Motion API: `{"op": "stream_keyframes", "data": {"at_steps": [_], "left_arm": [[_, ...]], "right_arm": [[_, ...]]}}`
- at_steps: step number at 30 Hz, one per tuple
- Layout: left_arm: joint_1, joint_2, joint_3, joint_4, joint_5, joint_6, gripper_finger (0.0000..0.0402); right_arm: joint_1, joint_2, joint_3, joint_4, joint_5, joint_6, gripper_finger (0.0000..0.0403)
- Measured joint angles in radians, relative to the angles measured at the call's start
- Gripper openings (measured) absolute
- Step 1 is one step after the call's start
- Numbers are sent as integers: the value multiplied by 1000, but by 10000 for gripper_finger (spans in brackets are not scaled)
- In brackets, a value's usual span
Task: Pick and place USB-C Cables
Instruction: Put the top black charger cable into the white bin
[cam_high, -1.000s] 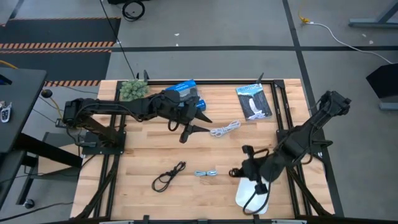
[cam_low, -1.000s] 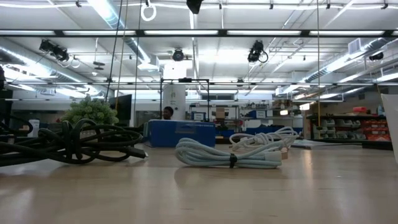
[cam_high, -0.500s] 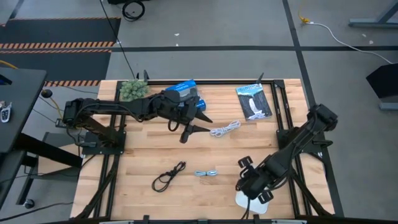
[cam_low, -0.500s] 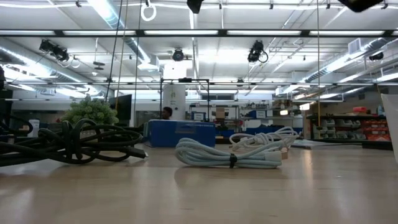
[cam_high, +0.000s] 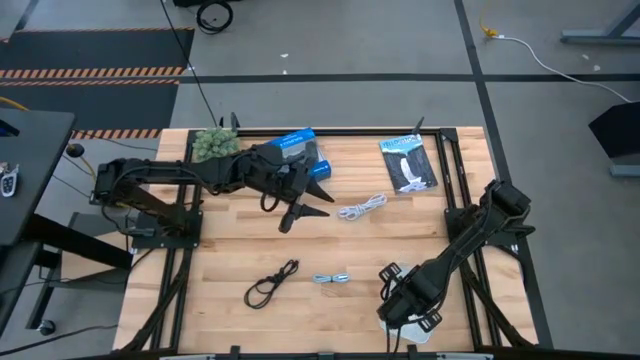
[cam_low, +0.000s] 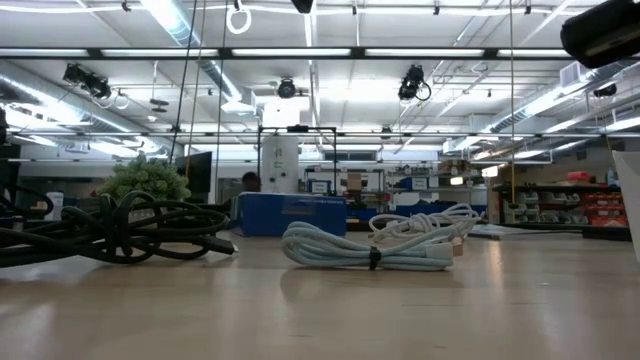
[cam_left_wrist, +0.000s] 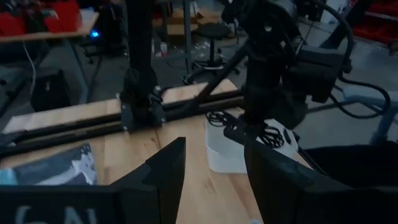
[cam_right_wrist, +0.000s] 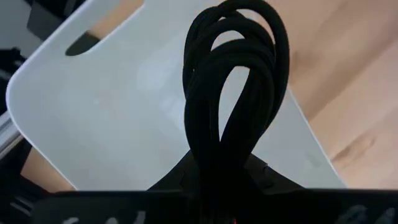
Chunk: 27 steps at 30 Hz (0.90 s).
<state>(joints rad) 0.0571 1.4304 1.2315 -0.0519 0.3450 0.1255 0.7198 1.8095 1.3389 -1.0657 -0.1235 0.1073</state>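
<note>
My right gripper (cam_high: 405, 308) is shut on a black coiled USB-C cable (cam_right_wrist: 233, 81) over a white tray (cam_right_wrist: 118, 112) at the table's near right. My left gripper (cam_high: 298, 210) hangs open and empty near the blue box (cam_high: 295, 148) at the far left. A white cable (cam_high: 362, 207) lies mid-table. A loose black cable (cam_high: 272, 283) and a short grey cable (cam_high: 331, 278) lie near the front edge. In the low view the loose black cable (cam_low: 110, 235) lies at the left, and the grey cable (cam_low: 370, 248) is in front of the white cable (cam_low: 425, 222). My right gripper pinches the black coil at one end (cam_right_wrist: 217, 163) between its two fingers. The gripper's own body hides the exact place. The coil's loops (cam_right_wrist: 249, 37) reach out past the fingertips above the white tray. I cannot tell whether they touch the tray.
A dark flat packet (cam_high: 408, 163) lies at the far right. A small green plant (cam_high: 213, 143) stands at the far left corner. Black frame rails (cam_high: 455, 180) run along the table's sides. Bare wood lies between the cables.
My right gripper has gone toward the table's near edge with the black cable and now hangs over the white tray, covering most of it. My left gripper has shifted a little toward the table's left edge.
</note>
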Motion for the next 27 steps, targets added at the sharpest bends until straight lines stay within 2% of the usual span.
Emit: {"op": "stream_keyframes", "data": {"at_steps": [11, 20, 27], "left_arm": [[-18, -5, -1, -30, 0, -5, 172], [-22, -7, -1, -39, 0, -5, 172], [-23, -7, -1, -38, 0, -8, 172]], "right_arm": [[7, 63, -1, 58, -9, -85, 50], [17, 167, -1, 58, -10, -146, 57], [17, 210, 2, 68, -6, -79, 69]]}}
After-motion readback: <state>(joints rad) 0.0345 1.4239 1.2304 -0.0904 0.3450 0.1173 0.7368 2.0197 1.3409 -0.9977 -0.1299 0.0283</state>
